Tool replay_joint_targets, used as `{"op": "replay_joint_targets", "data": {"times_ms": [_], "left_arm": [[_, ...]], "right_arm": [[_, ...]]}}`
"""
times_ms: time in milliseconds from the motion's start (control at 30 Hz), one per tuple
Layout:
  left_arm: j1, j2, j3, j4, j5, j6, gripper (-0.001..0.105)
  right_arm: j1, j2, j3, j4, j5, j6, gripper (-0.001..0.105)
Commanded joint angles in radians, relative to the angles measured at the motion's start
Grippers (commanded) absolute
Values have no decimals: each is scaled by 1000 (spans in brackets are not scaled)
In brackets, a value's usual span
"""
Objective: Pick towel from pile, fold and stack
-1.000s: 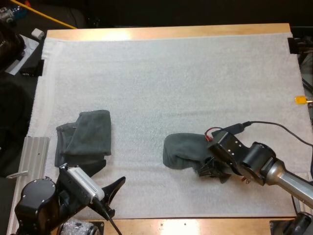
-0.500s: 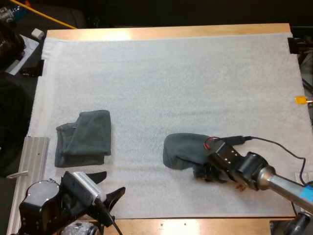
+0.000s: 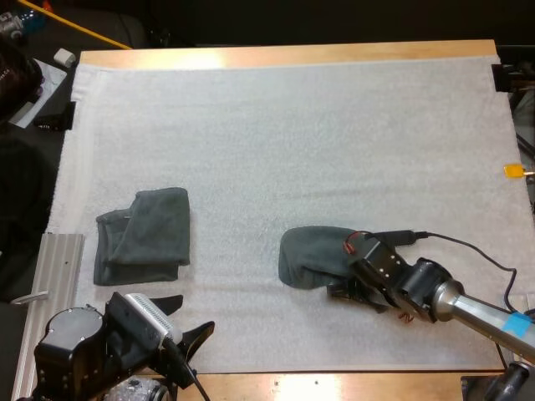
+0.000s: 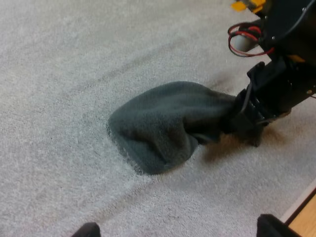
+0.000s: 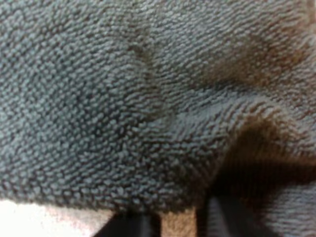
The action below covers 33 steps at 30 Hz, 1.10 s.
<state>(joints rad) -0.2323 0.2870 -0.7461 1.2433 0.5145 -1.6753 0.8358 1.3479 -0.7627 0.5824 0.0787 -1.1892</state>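
My right gripper is clamped on one edge of the crumpled towel, its bulk bunched just ahead of the jaws, while my left gripper hovers wide open, the folded towel lying just beyond its jaws.

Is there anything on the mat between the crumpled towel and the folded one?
Nothing visible: bare mat lies between the crumpled towel and the folded towel. The left claw sits by the near edge, off that line.
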Motion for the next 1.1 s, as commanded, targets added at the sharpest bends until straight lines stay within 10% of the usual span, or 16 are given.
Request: {"op": "replay_joint_targets", "data": {"times_ms": [0,1067], "left_arm": [[-2,0,-8,8,13,-5,62],[-4,3,-6,2,18,-5,62]], "right_arm": [[-6,-2,-14,-9,26,-3,0],[2,-122,-494,217,206,-344,0]]}}
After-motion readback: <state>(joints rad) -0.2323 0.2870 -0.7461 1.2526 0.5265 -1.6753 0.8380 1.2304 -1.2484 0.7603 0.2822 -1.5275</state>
